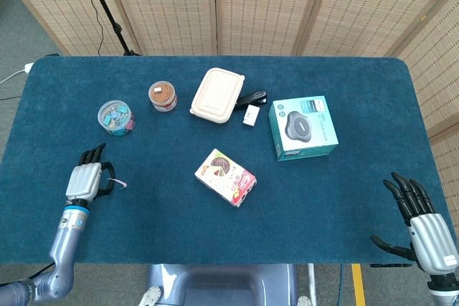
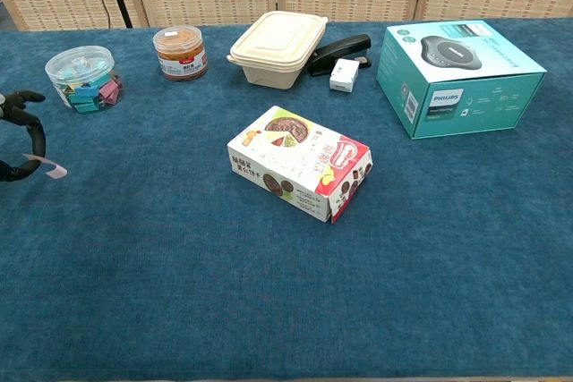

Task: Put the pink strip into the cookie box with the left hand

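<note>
Pinching the pink strip [image 1: 119, 183] at lower left, the left hand [image 1: 87, 180] holds it by one end; looks light, floppy, easily dropped.

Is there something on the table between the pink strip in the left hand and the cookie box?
Nothing visible does. The left hand holds the pink strip at the table's left edge, and only bare blue cloth lies between it and the cookie box. The clip jar stands further back, off that path.

My left hand [image 1: 86, 180] sits low at the table's near-left, fingers curled and pinching a small pink strip [image 1: 120, 183]. My right hand [image 1: 419, 218] rests at the near-right, fingers spread and holding nothing.
</note>
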